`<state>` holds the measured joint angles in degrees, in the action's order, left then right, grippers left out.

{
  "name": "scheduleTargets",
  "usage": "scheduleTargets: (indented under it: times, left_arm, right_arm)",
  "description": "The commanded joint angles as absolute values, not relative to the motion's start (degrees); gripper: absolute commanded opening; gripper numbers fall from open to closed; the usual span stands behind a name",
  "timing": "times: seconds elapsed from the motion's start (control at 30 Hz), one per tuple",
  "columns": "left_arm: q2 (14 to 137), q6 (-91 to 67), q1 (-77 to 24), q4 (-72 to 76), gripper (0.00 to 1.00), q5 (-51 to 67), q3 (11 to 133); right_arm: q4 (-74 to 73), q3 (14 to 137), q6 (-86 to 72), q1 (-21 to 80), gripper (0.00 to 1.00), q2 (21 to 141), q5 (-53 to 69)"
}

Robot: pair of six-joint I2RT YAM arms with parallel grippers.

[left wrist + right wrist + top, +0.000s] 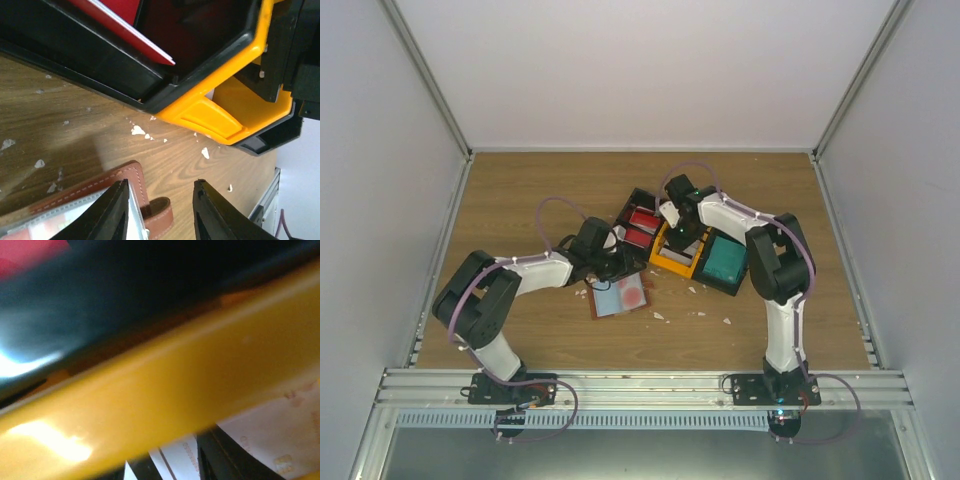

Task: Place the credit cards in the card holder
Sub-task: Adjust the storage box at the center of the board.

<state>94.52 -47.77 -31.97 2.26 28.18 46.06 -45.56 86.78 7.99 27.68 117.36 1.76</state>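
**Top view**
- The card holder (618,295) lies open on the table (520,200), just in front of the tray (660,263).
- The left gripper (613,270) sits at the far edge of the card holder.
- The tray has 3 compartments. The left black compartment contains red cards (642,222). The right black compartment contains 1 teal card (725,260). The orange compartment is between them.
- The right gripper (672,232) is lowered into the orange compartment.
- White scraps (695,313) lie on the table near the card holder.

**Left wrist view**
- The 2 fingers (117,212) stand moderately apart, with bare wood visible between them.
- 1 finger overlaps the clear pockets of the card holder. The snap tab (159,216) lies in the gap. Nothing is clamped.
- The red cards show at the upper edge, inside the black compartment.

**Right wrist view**
- The picture is blurred and very close.
- The orange wall of the tray fills the middle. A pale card (280,430) with faint print lies beyond it.
- 1 dark finger (220,462) is visible at the bottom.
- Whether this gripper is spread or closed, and whether it holds anything, cannot be told.
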Motion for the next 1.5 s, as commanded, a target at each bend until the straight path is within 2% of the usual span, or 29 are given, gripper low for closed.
scheduleTargets:
  times: [0.0,0.07,0.2,0.27,0.33,0.47,0.6,0.87,0.97,1.07,1.47]
  left_arm:
    - [97.38,-52.23,-33.10,8.27,0.37,25.17,47.93]
    - [98.33,-52.97,-33.38,8.47,0.37,24.75,48.55]
    - [100.38,-54.01,-33.82,8.83,0.36,24.25,50.37]
    - [101.35,-54.54,-34.14,9.04,0.36,24.04,51.29]
    - [102.30,-54.92,-34.31,9.05,0.36,23.70,52.22]
    - [104.09,-55.43,-34.62,8.59,0.32,22.50,53.81]
    - [105.55,-55.46,-34.65,7.80,0.28,22.06,55.20]
    - [107.90,-53.50,-34.55,4.44,0.26,21.45,58.95]
    - [108.08,-53.53,-34.54,4.39,0.26,21.50,59.60]
    - [108.64,-53.97,-34.57,4.63,0.26,21.93,60.05]
    - [112.12,-54.07,-34.46,4.32,0.26,24.07,63.87]
  right_arm:
    - [-46.67,88.32,10.82,25.59,0.37,120.17,4.39]
    - [-46.33,88.42,11.11,24.93,0.37,120.80,4.28]
    - [-45.62,88.66,11.46,24.44,0.49,122.12,2.65]
    - [-45.65,88.60,11.75,24.43,0.51,122.67,3.41]
    - [-46.06,88.45,12.17,24.43,0.49,122.89,5.58]
    - [-46.96,87.72,12.62,24.46,0.36,122.12,9.38]
    - [-47.77,86.23,12.54,24.43,0.29,120.77,11.50]
    - [-48.39,84.82,12.56,24.46,0.31,119.34,9.04]
    - [-46.97,84.23,11.88,24.46,0.47,119.30,5.72]
    - [-46.64,84.46,11.29,24.46,0.53,120.23,3.75]
    - [-49.72,83.25,12.60,24.46,0.46,120.25,19.32]
